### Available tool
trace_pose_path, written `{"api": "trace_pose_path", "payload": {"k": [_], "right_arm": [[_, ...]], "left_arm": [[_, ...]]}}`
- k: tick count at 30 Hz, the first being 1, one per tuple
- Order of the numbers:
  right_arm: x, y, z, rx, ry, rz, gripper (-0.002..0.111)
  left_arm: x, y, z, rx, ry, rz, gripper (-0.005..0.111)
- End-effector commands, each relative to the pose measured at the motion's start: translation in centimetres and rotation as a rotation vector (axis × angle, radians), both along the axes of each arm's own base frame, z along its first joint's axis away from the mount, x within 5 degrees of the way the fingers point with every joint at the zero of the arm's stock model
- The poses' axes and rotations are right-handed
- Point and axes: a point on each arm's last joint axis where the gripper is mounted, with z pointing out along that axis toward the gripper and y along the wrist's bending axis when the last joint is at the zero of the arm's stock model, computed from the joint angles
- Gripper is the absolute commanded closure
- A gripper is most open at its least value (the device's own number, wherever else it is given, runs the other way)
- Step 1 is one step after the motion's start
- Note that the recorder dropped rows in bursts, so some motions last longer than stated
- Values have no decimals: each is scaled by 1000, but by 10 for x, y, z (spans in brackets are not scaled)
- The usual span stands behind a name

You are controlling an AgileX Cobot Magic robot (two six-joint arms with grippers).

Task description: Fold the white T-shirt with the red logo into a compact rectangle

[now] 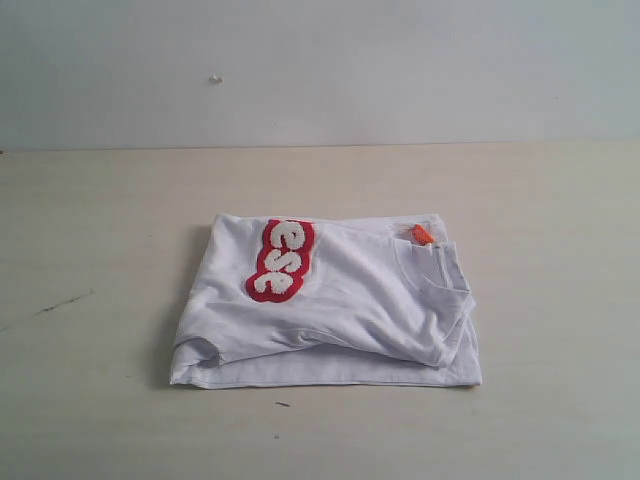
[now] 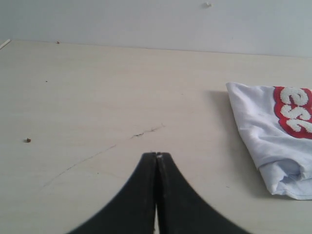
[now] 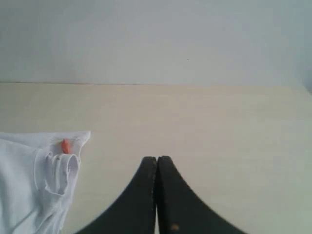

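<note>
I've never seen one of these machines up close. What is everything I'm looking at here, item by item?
white T-shirt: one, white, folded into a rough rectangle at the middle of the table.
red logo: one, red with fuzzy white letters, on the shirt's top face; only part of the word shows.
neck tag: one, orange, at the collar near the shirt's far right corner.
table: one, pale wood, under everything.
scratch: one, dark, on the table left of the shirt.
wall: one, pale grey, behind the table.
left gripper: one, black, jaws shut, above bare table, apart from the shirt.
right gripper: one, black, jaws shut, above bare table, apart from the shirt.
</note>
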Motion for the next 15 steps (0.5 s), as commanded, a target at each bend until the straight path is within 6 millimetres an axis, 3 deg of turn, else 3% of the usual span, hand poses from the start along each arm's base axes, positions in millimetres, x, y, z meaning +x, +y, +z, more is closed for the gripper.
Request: {"api": "trace_pose_path", "payload": {"k": [1,15], "right_arm": [[-10,-3,-11,-6,-22,-48,108],[-38,1,-43,-36,-124,-98,108]], "left_arm": [[0,0,1,-3,-19,2,107],[0,0,1,-3,-19,2,107]]}}
